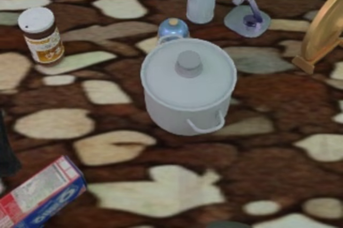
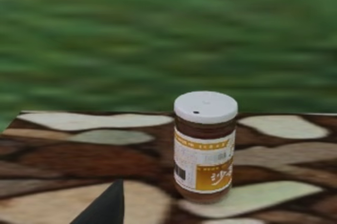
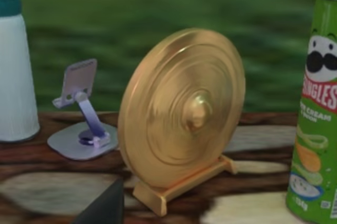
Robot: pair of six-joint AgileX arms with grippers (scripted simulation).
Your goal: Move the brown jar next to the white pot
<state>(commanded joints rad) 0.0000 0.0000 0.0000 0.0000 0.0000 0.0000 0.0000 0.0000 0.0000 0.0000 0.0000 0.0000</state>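
The blue and red box (image 1: pixel 40 193) lies at the near left, about 8 o'clock from the white pot (image 1: pixel 187 86). The pot sits in the middle with its lid on. The brown jar (image 1: pixel 41 34) stands upright far off at the pot's 10 o'clock, not touching anything. A small blue bottle (image 1: pixel 172 29) is just behind the pot at 12 o'clock. I cannot tell if the left gripper (image 2: pixel 102 208) or the right gripper (image 3: pixel 102 205) has its fingers apart.
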